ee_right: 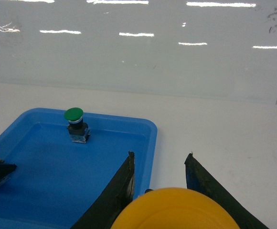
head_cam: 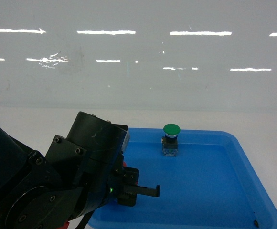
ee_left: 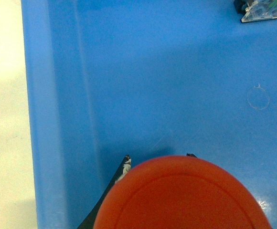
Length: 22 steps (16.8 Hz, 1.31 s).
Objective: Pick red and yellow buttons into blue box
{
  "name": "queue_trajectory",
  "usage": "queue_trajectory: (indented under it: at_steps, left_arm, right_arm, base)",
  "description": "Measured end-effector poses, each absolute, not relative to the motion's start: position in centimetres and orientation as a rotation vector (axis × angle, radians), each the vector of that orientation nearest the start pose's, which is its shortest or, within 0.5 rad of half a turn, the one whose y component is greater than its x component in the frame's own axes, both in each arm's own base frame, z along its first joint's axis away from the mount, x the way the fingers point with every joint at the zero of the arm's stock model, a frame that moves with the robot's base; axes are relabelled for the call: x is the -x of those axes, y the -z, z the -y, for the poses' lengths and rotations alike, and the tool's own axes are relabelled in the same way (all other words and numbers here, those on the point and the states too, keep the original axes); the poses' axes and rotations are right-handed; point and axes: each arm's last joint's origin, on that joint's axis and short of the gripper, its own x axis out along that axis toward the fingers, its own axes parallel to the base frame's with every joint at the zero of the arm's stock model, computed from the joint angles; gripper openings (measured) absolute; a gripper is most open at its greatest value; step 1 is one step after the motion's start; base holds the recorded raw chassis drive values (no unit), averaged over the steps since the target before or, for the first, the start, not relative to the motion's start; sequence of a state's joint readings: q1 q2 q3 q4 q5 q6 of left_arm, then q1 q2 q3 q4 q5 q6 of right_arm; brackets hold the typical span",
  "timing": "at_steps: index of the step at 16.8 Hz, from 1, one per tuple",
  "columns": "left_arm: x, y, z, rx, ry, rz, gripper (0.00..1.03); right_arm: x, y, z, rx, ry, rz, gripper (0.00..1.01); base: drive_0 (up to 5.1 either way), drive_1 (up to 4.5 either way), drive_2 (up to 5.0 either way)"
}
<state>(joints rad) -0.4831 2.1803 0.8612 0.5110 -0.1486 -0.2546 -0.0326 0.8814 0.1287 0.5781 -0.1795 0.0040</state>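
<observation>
red button (ee_left: 181, 195) cut off below, yellow button (ee_right: 176, 210) likewise

Bright overhead strip lights streak as glare across the glossy wall (head_cam: 138, 57) at twelve o'clock — shadows stay soft, while the yellow cap (ee_left: 181, 195) blurs at six o'clock.

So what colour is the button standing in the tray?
Green cap, clearest in the right wrist view.

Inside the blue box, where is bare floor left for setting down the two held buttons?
The blue box floor is bare right of and in front of the green button, which stands near the far wall. The left gripper, holding the red button, crowds the near-left corner. The right gripper holds the yellow button outside the box's right rim.
</observation>
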Motion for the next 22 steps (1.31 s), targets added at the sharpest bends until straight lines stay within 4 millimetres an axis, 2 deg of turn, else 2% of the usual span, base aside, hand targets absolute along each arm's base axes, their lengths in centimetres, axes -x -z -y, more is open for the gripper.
queue_trajectory:
  at_steps: [4, 9, 11, 13, 17, 22]
  left_arm:
    - [-31.2, -4.2, 15.7, 0.0, 0.21, -0.775, 0.25]
    - [-30.2, -9.6, 13.6, 0.057, 0.168, -0.637, 0.25]
    - [-29.0, -10.8, 12.4, 0.065, 0.132, -0.596, 0.25]
    - [-25.5, -12.0, 9.5, 0.062, 0.033, -0.561, 0.25]
    - [-23.0, -12.5, 8.8, 0.04, 0.002, -0.571, 0.25]
    - [-22.5, -13.1, 10.0, 0.041, 0.027, -0.527, 0.25]
  right_arm:
    - [-16.7, -16.7, 0.0, -0.022, -0.146, -0.174, 0.29]
    - [-16.7, -16.7, 0.0, -0.023, -0.146, -0.174, 0.29]
    - [-16.7, -16.7, 0.0, -0.023, -0.146, -0.174, 0.29]
    - [-16.7, -16.7, 0.0, -0.023, -0.147, -0.174, 0.29]
    - [-16.7, -16.7, 0.0, -0.023, -0.146, -0.174, 0.29]
    - [-16.7, -16.7, 0.0, -0.022, -0.146, -0.174, 0.29]
  base:
    - [0.0, 0.0, 0.0]
    - [0.0, 0.0, 0.0]
    - [0.0, 0.0, 0.0]
    - [0.0, 0.0, 0.0]
    - [0.0, 0.0, 0.0]
    - [0.0, 0.0, 0.0]
